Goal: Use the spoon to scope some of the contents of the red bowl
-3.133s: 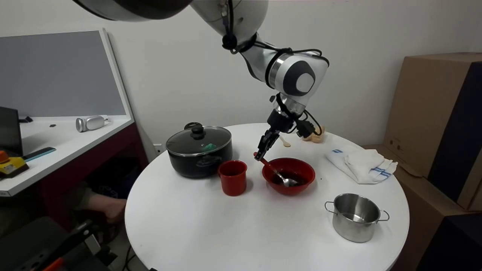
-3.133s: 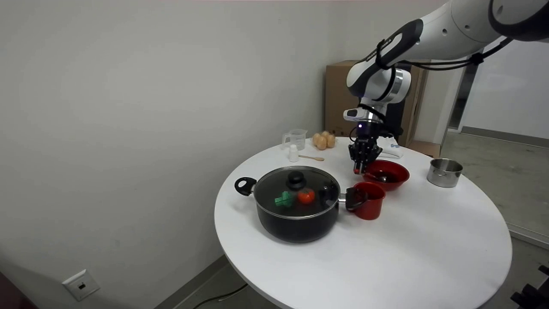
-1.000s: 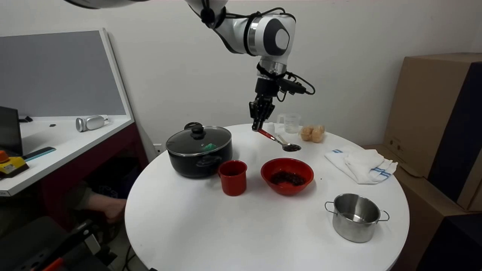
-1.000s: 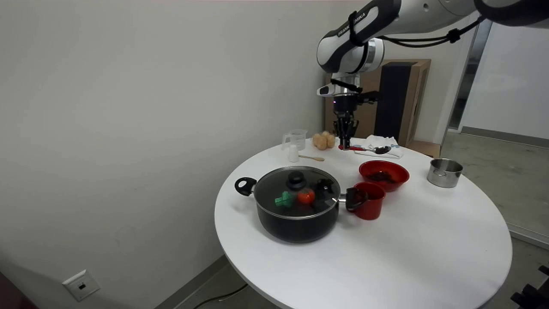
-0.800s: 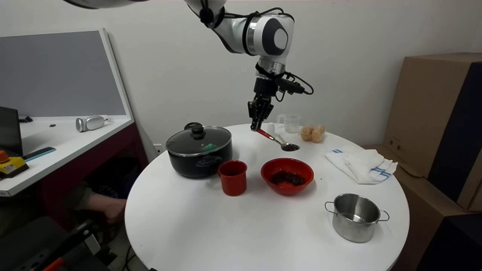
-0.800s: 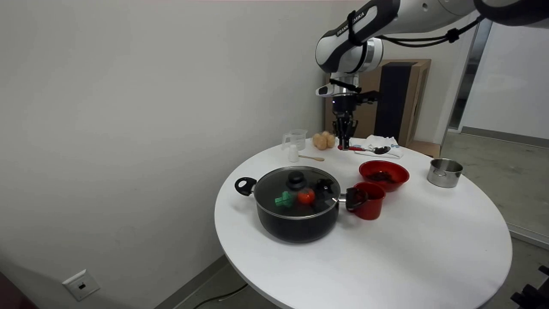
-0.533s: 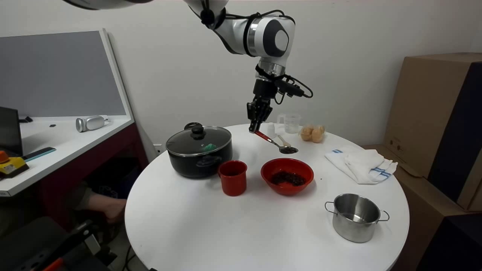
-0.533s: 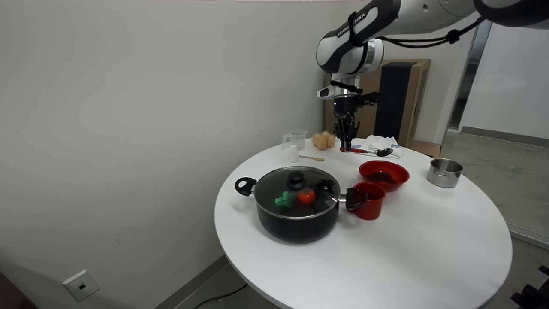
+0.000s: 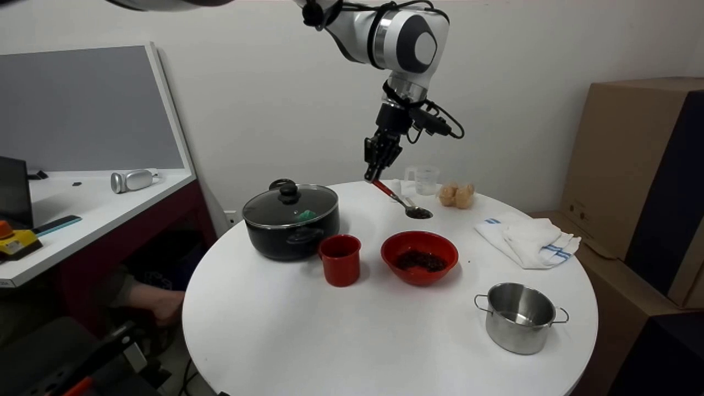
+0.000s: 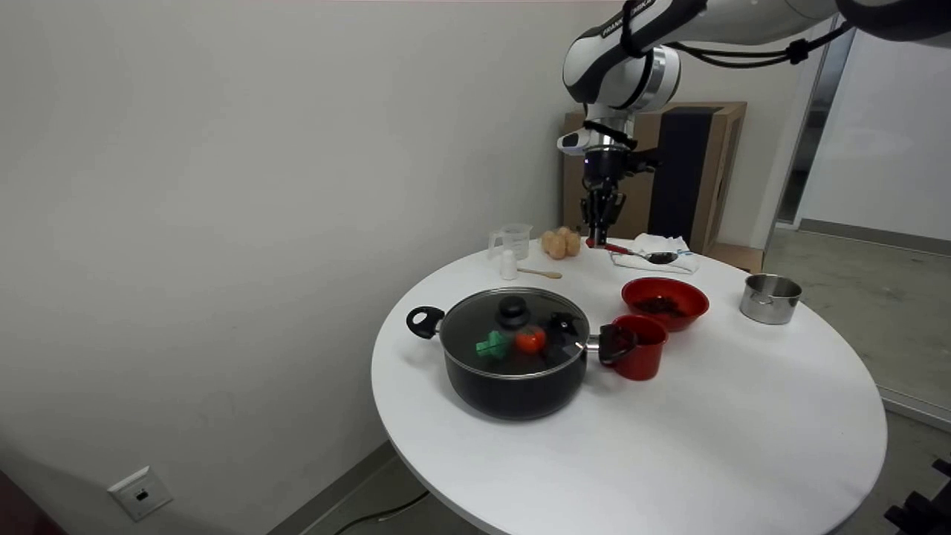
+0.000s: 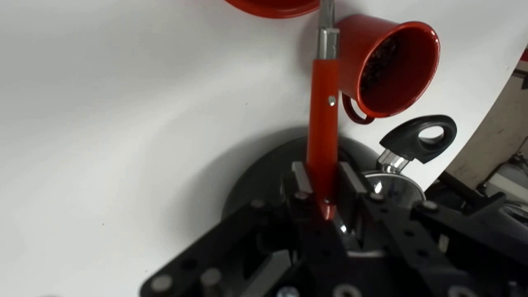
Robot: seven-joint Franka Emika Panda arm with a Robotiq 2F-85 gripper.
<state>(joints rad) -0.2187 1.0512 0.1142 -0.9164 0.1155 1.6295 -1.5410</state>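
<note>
My gripper (image 9: 372, 179) is shut on the red handle of the spoon (image 11: 324, 111), seen between the two fingers in the wrist view. In both exterior views the spoon slants down from the gripper, and its metal scoop (image 9: 419, 213) carries a small heap of dark stuff. The scoop is in the air, above the level of the red bowl (image 10: 677, 324) and toward its far side in an exterior view. Dark contents (image 9: 421, 260) lie in the bottom of that bowl. Only an edge of the bowl shows at the top of the wrist view; the scoop is out of it there.
A red cup (image 11: 390, 70) with dark bits inside stands beside the bowl. Near it is a lidded black pot (image 10: 513, 394). A small steel pot (image 9: 520, 335), a white towel (image 9: 528, 242), brown eggs (image 10: 561, 244), a measuring cup (image 10: 515, 241) and a wooden spoon (image 10: 540, 273) surround them.
About three seconds ago the scoop was inside the red bowl; now it is lifted clear with dark stuff on it. Over the last half second the gripper rose and the handle tilted more steeply.
</note>
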